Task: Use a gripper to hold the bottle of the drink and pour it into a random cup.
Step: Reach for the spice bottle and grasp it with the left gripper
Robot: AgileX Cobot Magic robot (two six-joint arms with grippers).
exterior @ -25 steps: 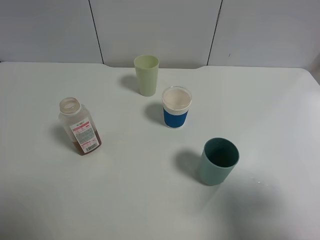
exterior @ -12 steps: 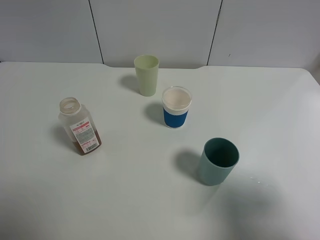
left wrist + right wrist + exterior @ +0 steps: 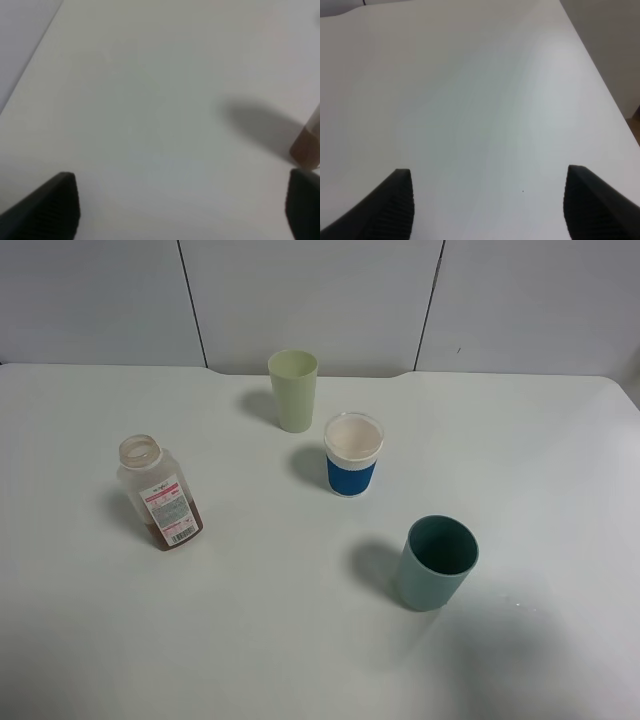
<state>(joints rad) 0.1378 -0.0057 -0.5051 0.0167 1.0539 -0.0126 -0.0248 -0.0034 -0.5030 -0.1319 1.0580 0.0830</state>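
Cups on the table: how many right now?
3: green cup at the back, blue-banded cup mid-table, teal cup front right. The high view shows nothing that could hide another.

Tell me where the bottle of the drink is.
In the exterior high view, the bottle of the drink stands on the table, left of the cup.
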